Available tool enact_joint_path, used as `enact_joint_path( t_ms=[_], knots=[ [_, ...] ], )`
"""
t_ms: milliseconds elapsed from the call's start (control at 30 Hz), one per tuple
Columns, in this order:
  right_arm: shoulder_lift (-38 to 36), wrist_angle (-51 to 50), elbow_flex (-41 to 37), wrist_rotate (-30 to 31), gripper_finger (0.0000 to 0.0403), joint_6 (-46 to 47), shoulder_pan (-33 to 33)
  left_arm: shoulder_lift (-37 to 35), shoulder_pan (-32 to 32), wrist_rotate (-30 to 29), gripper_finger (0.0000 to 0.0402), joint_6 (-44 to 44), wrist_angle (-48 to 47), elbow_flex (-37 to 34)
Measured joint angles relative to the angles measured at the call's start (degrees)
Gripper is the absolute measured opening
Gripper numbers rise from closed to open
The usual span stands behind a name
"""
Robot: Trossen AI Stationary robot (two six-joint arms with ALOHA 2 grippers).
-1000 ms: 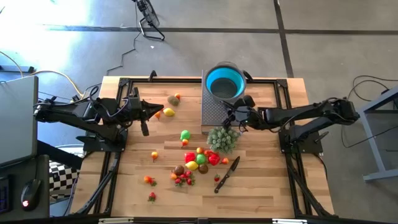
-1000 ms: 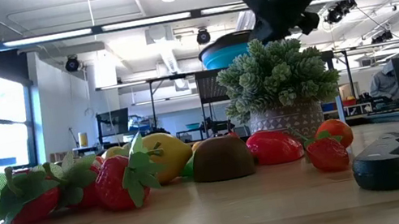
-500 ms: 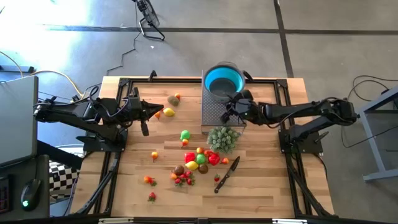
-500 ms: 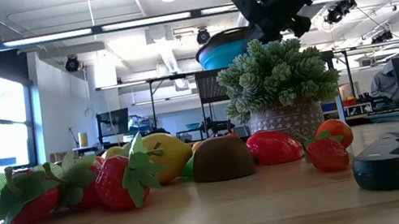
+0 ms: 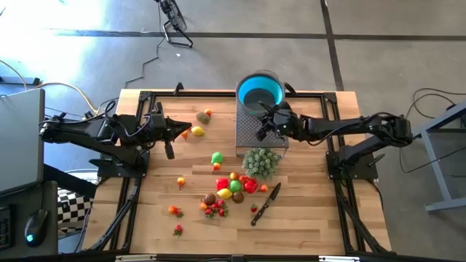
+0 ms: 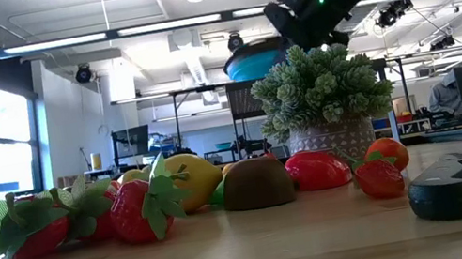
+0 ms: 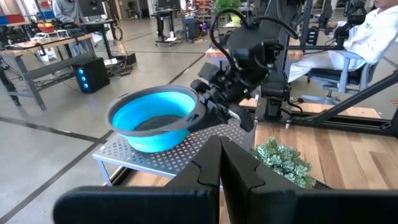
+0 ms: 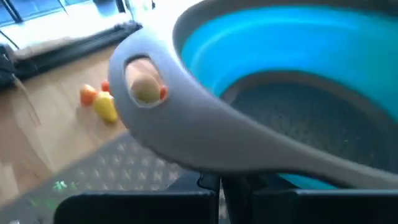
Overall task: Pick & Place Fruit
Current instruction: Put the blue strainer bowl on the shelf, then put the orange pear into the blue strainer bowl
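Wooden table holds scattered fruit. Right gripper, clenched empty, sits beside the blue bowl. Its wrist view shows the bowl's handle hole. Left gripper is clenched too.

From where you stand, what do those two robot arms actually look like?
Both are dark, jointed arms bolted to the wooden table. Each ends in a black two-fingered hand: the left hand and the right hand. Small green lights glow on the right arm in the low view.
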Motion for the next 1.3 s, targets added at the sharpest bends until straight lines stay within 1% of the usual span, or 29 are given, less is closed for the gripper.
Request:
enact_joint_path(
  t_ms=[133,233,400,500,767,867,1000,1133,1300],
  knots=[
    [1.4,0.9,0.1,-1.0,0.0002,-0.5,0.0,0.0,0.0,0.0,0.0,0.0,-0.3,0.0],
    [1.0,0.9,0.1,-1.8,0.0002,-0.5,0.5,0.0,0.0,0.0,0.0,0.0,-0.4,0.0],
    [-4.2,0.8,0.1,-2.6,0.0002,-0.3,1.8,0.0,0.0,0.0,0.0,0.0,-0.4,0.0],
    [-7.5,-1.7,0.2,-3.5,0.0002,0.7,2.4,0.0,0.0,0.0,0.0,0.0,-0.4,0.0],
    [-16.0,-11.3,0.2,-12.8,0.0002,6.7,3.0,0.0,0.0,-0.1,0.0,0.0,-0.4,0.0],
    [-18.7,-14.3,0.2,-14.4,0.0002,8.8,3.6,0.0,0.0,-0.1,0.0,0.0,-0.4,0.0],
    [-21.8,-15.7,0.2,-14.6,0.0002,12.9,4.7,0.0,0.0,-0.1,0.0,0.0,-0.3,0.0],
    [-23.9,-14.6,0.2,-14.6,0.0002,17.0,6.4,0.0,0.0,-0.1,0.0,0.0,-0.3,0.0],
    [-24.9,-13.1,0.2,-14.4,0.0002,20.3,9.4,0.0,0.0,-0.1,0.0,0.0,-0.4,0.0]
  ],
)
